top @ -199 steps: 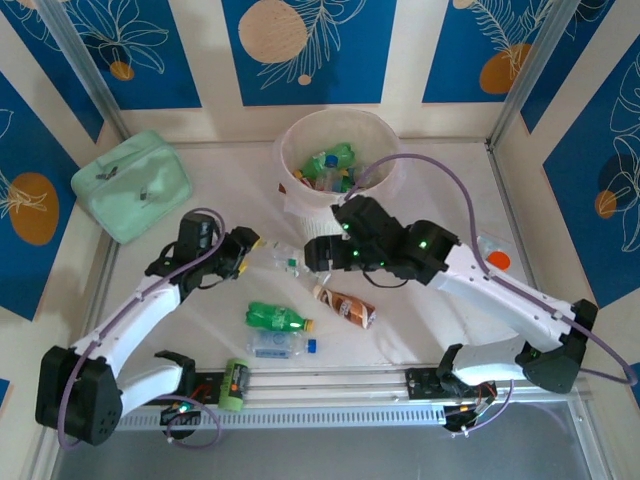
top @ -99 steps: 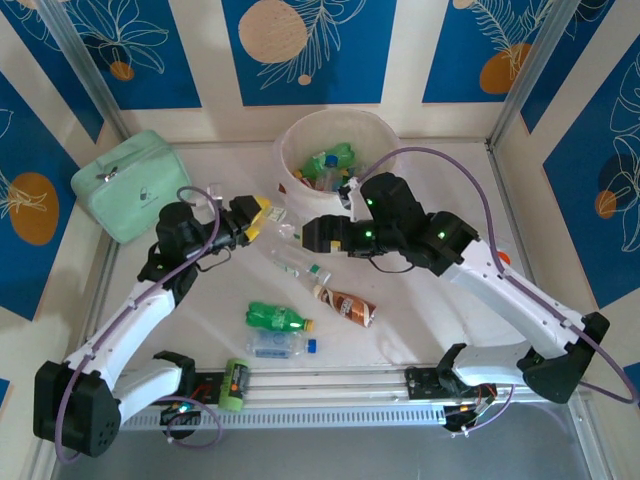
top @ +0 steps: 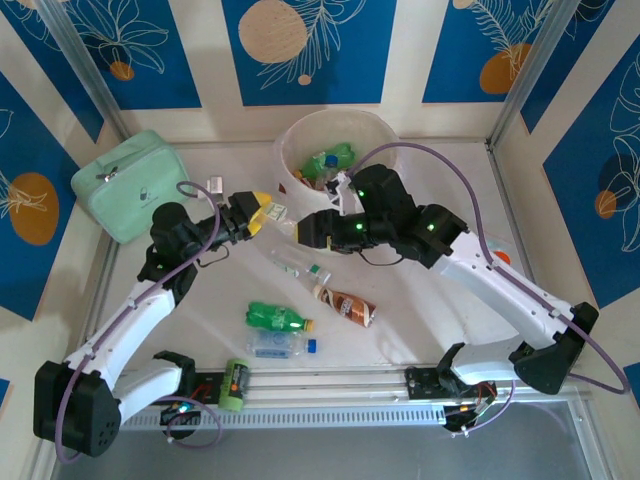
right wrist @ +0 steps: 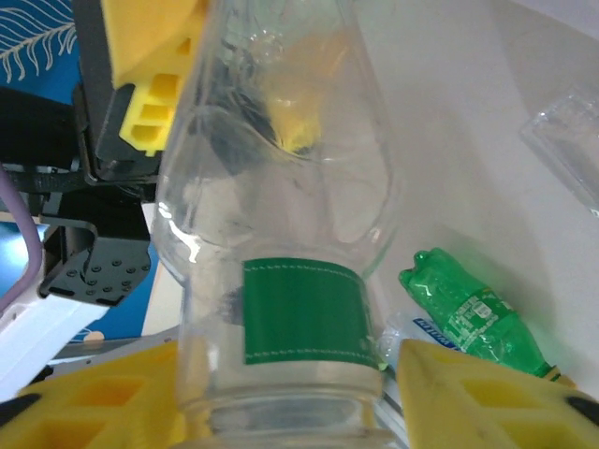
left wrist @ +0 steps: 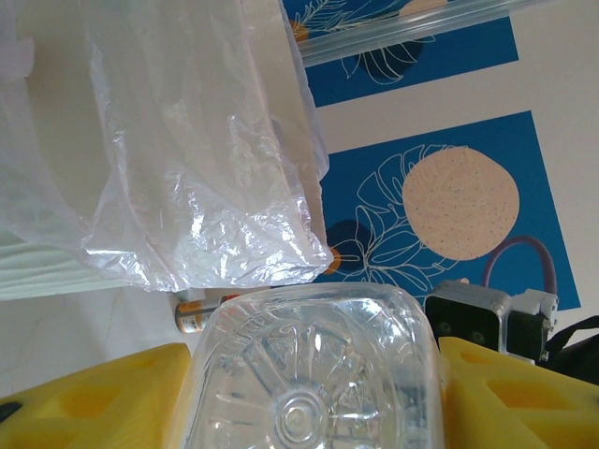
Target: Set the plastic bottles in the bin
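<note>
A clear bottle with a green label hangs above the table just in front of the bin. My left gripper is shut on its base. In the left wrist view that base fills the space between my yellow fingers. My right gripper is shut on the other end. In the right wrist view the green label sits between its fingers. Several bottles lie inside the bin. On the table lie a clear bottle, a brown-label bottle and a green bottle.
A clear blue-label bottle lies by the green one. A green and orange cylinder rests at the near rail. The mint-green case sits at the far left. The bin's plastic liner hangs close in front of my left gripper.
My left gripper lifted the clear bottle up and toward the bin. My right gripper swung left to meet it and closed on the bottle's free end.
</note>
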You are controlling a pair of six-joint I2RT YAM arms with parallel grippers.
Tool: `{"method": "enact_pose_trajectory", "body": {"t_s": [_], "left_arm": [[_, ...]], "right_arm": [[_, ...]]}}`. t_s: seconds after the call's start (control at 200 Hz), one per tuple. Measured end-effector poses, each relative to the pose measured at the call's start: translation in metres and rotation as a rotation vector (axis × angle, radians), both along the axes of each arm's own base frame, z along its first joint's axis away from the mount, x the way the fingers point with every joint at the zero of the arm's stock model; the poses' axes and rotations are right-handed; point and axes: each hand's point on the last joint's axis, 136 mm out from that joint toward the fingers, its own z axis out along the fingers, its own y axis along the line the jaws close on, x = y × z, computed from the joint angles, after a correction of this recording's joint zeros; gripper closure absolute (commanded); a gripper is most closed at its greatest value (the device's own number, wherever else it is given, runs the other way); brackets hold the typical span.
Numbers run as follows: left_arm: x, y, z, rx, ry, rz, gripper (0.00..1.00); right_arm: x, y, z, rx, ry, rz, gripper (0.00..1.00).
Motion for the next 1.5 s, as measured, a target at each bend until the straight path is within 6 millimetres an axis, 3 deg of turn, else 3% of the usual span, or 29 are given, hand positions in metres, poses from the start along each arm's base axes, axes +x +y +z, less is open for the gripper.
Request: {"method": "enact_pose_trajectory", "body": {"t_s": [0.145,0.335,0.6,0.79,0.895,0.985,1.135,1.205,1.39,1.5], "left_arm": [[0.001,0.0,-0.002,0.004,0.008,0.002,0.38],[0.004,0.0,0.002,0.003,-0.001,0.004,0.0],[0.001,0.013,0.013,0.056,-0.042,0.093,0.0],[-0.009,0.032,0.023,0.158,-0.085,0.194,0.02],[-0.009,0.037,0.012,0.2,-0.06,0.224,0.05],[-0.008,0.04,0.002,0.229,-0.029,0.237,0.06],[-0.008,0.043,-0.012,0.266,0.008,0.248,0.08],[-0.008,0.045,-0.017,0.285,0.02,0.255,0.08],[-0.008,0.047,-0.025,0.313,0.036,0.262,0.09],[-0.006,0.049,-0.031,0.33,0.051,0.271,0.09]], "right_arm": [[-0.002,0.002,0.001,0.01,0.01,0.009,0.61],[0.0,0.0,0.002,0.012,0.01,0.003,0.67],[0.018,-0.018,0.036,0.038,-0.044,-0.05,0.65],[0.06,-0.044,0.1,0.09,-0.223,-0.157,0.63],[0.088,-0.063,0.117,0.08,-0.288,-0.227,0.61],[0.117,-0.081,0.111,0.035,-0.298,-0.295,0.54],[0.158,-0.105,0.074,-0.069,-0.243,-0.378,0.24],[0.169,-0.115,0.059,-0.114,-0.224,-0.402,0.18],[0.17,-0.138,0.039,-0.203,-0.201,-0.445,0.15],[0.141,-0.133,0.037,-0.269,-0.251,-0.409,0.13]]}}
